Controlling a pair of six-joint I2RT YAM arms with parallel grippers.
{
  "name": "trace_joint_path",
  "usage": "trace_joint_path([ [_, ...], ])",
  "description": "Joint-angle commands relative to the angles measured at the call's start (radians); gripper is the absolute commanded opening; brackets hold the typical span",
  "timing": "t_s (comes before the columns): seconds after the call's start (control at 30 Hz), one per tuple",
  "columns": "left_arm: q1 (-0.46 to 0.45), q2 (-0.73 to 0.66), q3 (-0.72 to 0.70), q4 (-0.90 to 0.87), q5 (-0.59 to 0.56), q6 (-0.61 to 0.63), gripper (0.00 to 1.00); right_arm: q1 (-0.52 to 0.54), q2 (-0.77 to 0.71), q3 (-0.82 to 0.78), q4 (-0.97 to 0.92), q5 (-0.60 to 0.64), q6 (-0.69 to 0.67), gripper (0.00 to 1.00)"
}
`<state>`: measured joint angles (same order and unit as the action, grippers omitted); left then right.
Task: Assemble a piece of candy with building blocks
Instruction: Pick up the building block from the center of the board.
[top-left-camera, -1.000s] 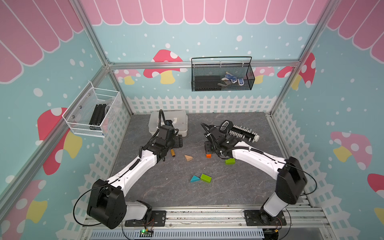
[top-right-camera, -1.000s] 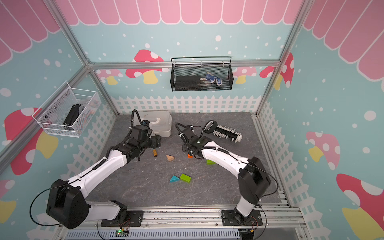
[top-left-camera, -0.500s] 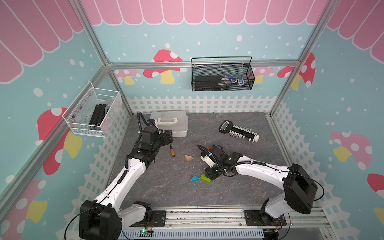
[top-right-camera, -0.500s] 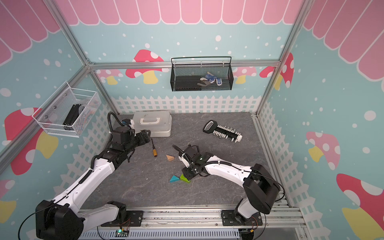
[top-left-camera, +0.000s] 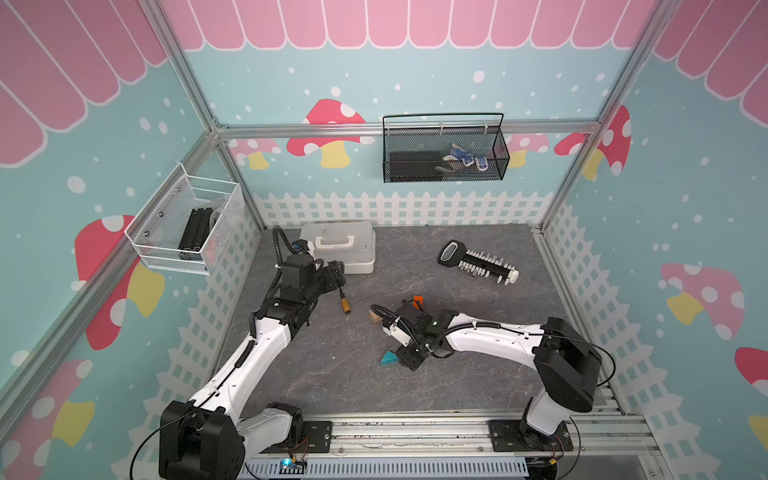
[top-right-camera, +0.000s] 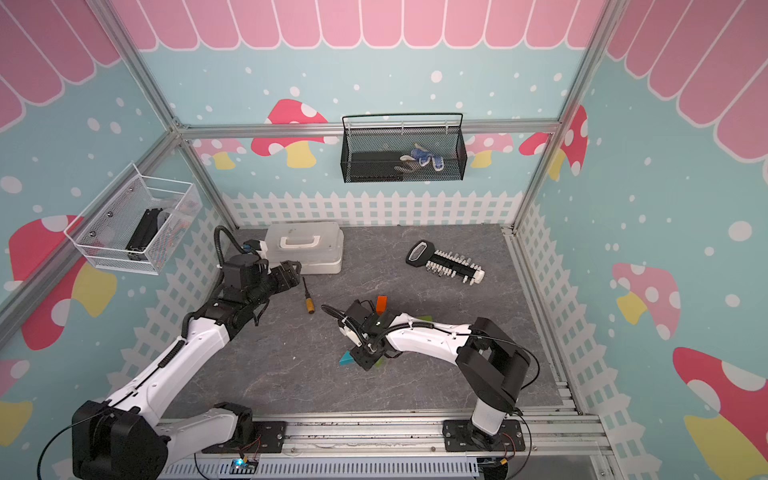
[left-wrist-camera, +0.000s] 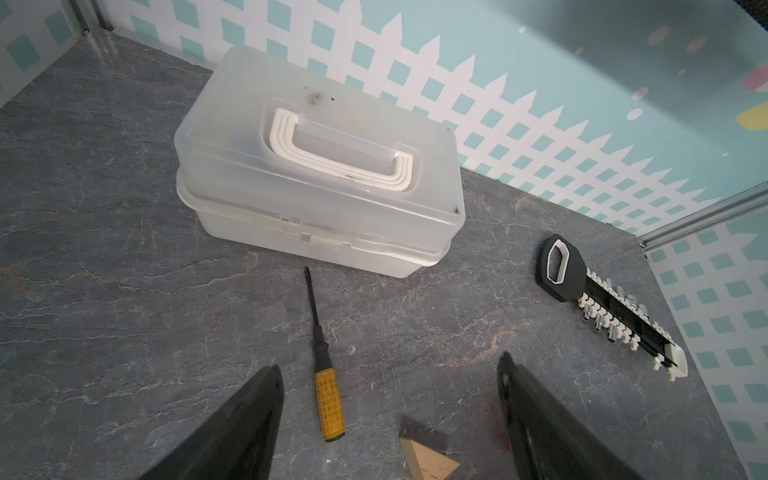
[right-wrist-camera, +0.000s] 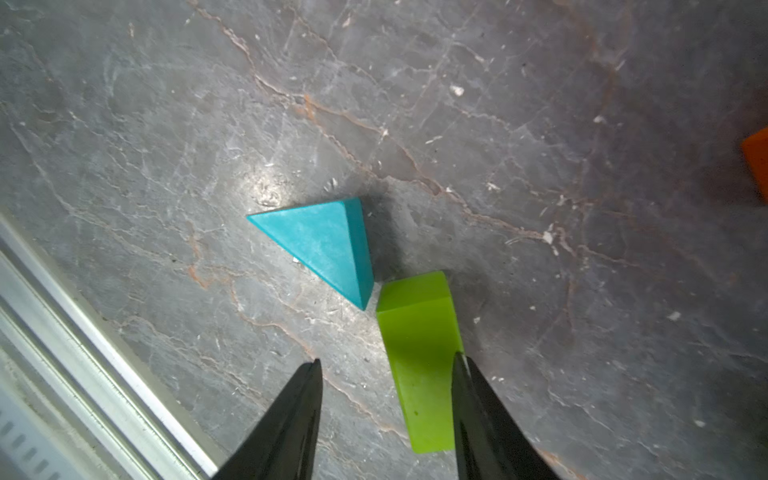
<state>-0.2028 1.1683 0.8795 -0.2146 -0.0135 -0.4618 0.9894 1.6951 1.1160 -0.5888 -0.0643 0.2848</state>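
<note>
Left gripper (left-wrist-camera: 390, 365) gaped empty. Right gripper (right-wrist-camera: 386, 361), partly spread, straddled a green cuboid (right-wrist-camera: 419, 357) unpinched, hiding most of it in both top views; orange cuboid (right-wrist-camera: 758, 162) and tan prism (left-wrist-camera: 428, 461) were cropped.

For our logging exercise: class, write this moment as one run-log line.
right end effector: open over green block, beside teal triangle | left end effector: open, empty, near screwdriver | held: nothing

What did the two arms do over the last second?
The right gripper swung from the orange block toward the front and now hangs open over a green block beside the teal prism. The left gripper drew back from the screwdriver, open. Nothing was grasped. Teal prism, green block and screwdriver lie as before.
</note>
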Motion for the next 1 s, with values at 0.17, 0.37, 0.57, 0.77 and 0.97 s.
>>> trace_joint_path([
  [0.17, 0.006, -0.013, -0.010, 0.008, 0.010, -0.013, 0.85, 0.009, 0.003, 0.035, -0.037, 0.064, -0.046, 0.50],
  [0.37, 0.008, -0.009, -0.013, 0.006, 0.008, -0.012, 0.85, 0.011, 0.053, 0.042, -0.068, 0.068, -0.052, 0.50],
  [0.57, 0.009, 0.002, -0.008, 0.006, 0.014, -0.016, 0.85, 0.011, 0.076, 0.033, -0.052, 0.068, -0.050, 0.50],
  [0.77, 0.011, 0.007, -0.007, 0.007, 0.017, -0.015, 0.85, 0.012, 0.079, 0.036, -0.039, 0.097, -0.038, 0.44],
  [0.97, 0.011, 0.011, -0.007, 0.006, 0.017, -0.013, 0.85, 0.012, 0.087, 0.048, -0.046, 0.103, -0.039, 0.40],
])
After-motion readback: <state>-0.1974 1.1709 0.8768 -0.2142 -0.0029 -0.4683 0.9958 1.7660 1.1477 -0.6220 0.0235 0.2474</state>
